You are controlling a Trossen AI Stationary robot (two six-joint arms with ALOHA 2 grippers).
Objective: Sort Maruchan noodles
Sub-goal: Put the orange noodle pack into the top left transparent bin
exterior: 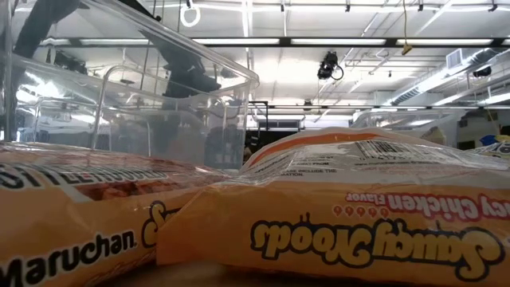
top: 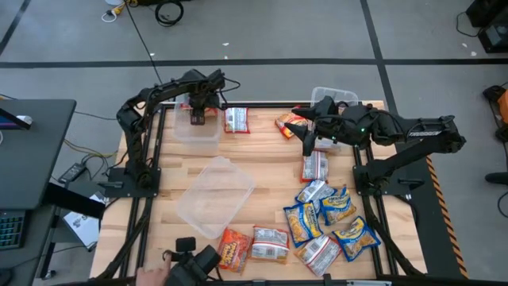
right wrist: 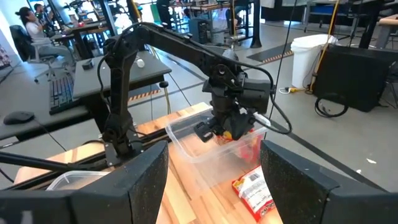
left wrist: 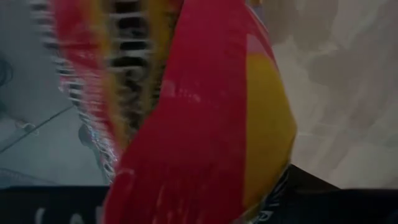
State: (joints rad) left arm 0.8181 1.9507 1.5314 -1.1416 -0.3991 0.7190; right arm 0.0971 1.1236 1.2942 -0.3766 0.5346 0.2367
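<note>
Left gripper (top: 200,107) poised over the small clear bin (top: 196,127) at the table's far edge, fingers closed on an orange-red packet (top: 198,115) hanging just above the bin's inside. Right gripper (top: 308,137) well to the right of that bin, fingers spread wide and holding nothing, held high above the table. Another red-and-white packet (top: 236,119) lying just right of the bin. Bigger clear bin (top: 214,195) tilted nearer the front, mid-table. Cluster of blue-and-yellow packets (top: 329,216) and more along the front right.
</note>
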